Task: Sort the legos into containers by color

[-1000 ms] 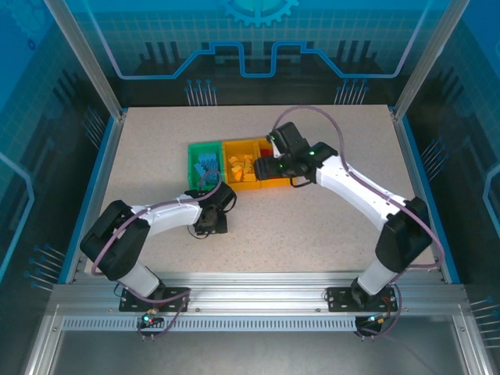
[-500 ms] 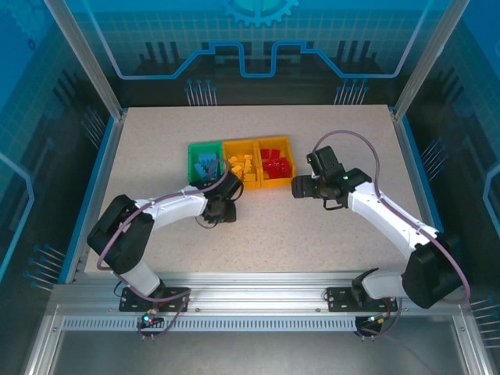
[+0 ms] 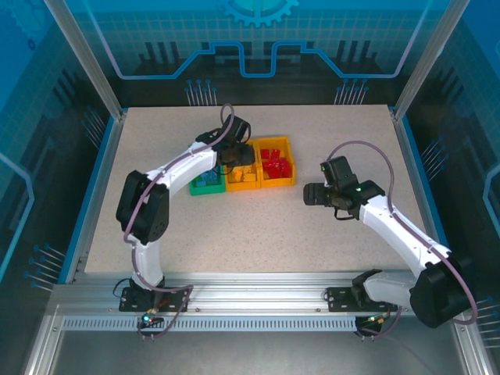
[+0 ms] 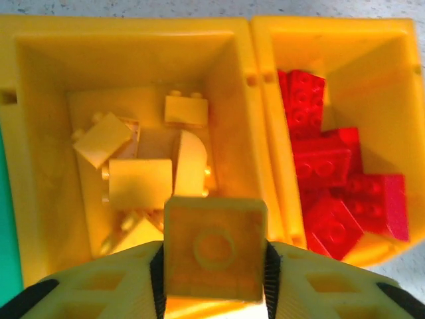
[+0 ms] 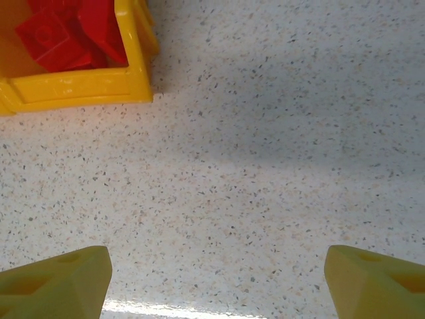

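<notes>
The right gripper (image 5: 219,284) hangs over bare, speckled desk (image 5: 265,166). Its two yellow fingertips (image 5: 60,286) are spread wide and have nothing between them. Ahead of it and off to its left is the near corner of the end container (image 5: 80,90), a yellow bin with red legos (image 5: 63,33) piled inside. The gripper is well apart from that bin and touches nothing.

The left gripper (image 4: 214,269) is reached out farther, over the row of containers. Its jaws are closed on a single yellow lego (image 4: 214,232), a square brick gripped by two opposite sides. The brick's hollow underside, with a round tube in it, faces the wrist camera.

Straight below and ahead of the held brick is the middle container (image 4: 40,133), also yellow-walled. On its floor lie loose yellow legos (image 4: 139,183), tipped at odd angles, some of them touching. To this gripper's right is the end container, sharing a wall with the middle one and holding the heaped red bricks. At the gripper's left edge a thin strip of the green container (image 4: 3,232) shows.

In the top view the three bins stand joined in a row on the desk. The left arm crosses above the green one, where blue legos (image 3: 209,179) can be seen.
</notes>
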Controlling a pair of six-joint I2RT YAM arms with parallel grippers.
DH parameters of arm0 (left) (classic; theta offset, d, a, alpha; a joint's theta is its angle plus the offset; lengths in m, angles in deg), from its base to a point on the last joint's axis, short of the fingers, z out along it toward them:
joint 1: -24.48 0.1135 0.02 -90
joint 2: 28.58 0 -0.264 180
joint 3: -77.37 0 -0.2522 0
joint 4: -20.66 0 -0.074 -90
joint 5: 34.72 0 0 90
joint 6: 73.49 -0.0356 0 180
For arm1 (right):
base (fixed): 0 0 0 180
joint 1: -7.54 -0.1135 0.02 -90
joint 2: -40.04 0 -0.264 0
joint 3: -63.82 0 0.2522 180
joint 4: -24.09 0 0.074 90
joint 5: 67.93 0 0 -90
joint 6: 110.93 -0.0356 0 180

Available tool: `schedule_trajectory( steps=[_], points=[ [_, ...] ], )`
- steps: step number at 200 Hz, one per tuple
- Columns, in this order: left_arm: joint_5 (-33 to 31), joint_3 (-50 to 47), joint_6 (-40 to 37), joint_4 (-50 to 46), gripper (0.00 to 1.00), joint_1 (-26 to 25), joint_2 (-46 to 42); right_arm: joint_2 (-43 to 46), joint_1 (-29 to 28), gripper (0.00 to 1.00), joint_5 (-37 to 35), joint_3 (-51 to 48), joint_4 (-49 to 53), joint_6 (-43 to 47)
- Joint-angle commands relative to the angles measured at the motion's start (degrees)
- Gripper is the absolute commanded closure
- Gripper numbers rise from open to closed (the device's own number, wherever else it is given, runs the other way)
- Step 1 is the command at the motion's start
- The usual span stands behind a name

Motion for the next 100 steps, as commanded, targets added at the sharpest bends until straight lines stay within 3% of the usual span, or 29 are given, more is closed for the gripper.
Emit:
schedule_trajectory(
  steps=[1, 24, 47, 78, 100],
  points=[
    [2.61, 3.49, -1.64, -3.13, 0.48, 0.87, 2.27, 2.69, 1.83, 0.15, -0.26, -0.6, 0.88, 0.19],
    [2.48, 3.13, -1.33, -2.54, 0.32, 0.98, 1.62, 4.27, 2.98, 0.13, -0.47, -2.91, 0.0, 2.47],
    [2.5, 0.01, -0.66, -0.66, 0.02, 1.01, -1.82, 7.04, 3.65, 0.08, -3.57, -6.17, -4.74, 6.84],
    [-1.07, -9.61, -1.73, 4.66, 0.01, 0.97, -11.46, 11.03, 6.68, 0.0, -11.57, -15.26, -22.21, 16.28],
    [-7.59, -17.9, -5.8, 8.59, 0.01, 1.02, -18.74, 11.26, 12.34, 0.0, -8.92, -22.71, -37.6, 19.57]
  ],
)
